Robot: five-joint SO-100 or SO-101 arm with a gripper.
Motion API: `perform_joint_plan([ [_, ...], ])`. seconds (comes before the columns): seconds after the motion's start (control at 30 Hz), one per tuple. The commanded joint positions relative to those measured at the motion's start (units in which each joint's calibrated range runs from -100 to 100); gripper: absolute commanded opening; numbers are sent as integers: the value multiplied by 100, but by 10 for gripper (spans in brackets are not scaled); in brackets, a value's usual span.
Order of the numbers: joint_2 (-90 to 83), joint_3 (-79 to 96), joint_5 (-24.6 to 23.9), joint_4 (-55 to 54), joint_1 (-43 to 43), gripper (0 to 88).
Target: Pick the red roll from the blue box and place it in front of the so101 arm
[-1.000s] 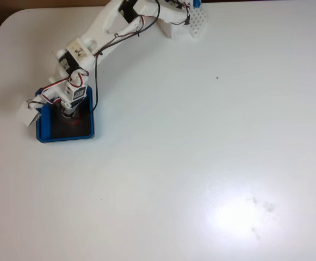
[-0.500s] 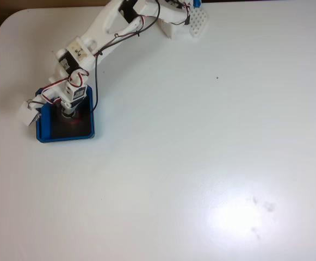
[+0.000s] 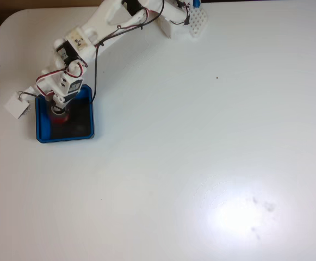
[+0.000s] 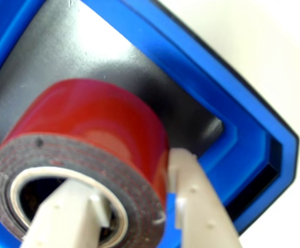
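In the wrist view, the red roll (image 4: pixel 88 134) is pinched through its wall by the closed pincer (image 4: pixel 134 206) above the blue box (image 4: pixel 242 134), seen at the bench's (image 3: pixel 201 152) left in the fixed view.

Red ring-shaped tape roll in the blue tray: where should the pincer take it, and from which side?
Grip the wall of the red ring-shaped tape roll from above, one finger in its open core, the other outside; the hole makes this easy, as the pincer shows.

text: none legible | labels: small sticker on the so101 arm (image 3: pixel 80 41) in fixed view, print too small to read | brands: none | numbers: none
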Motion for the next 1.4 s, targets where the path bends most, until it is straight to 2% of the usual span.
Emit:
perform_joint_plan([
  [0.0, -669, -210, -37, 49, -3, 3],
  [0.23, -1254, -57, -37, 173, -3, 4],
  [0.5, -2391, -3, -46, 1609, -628, 5],
  [0.73, -3512, 185, -46, 2228, -1928, 5],
  [0.97, -3595, 185, -46, 2929, -3511, 5],
  [1.17, -3595, 185, -55, 3738, -4370, 5],
  [1.37, -3570, 194, -55, 3828, -4820, 5],
])
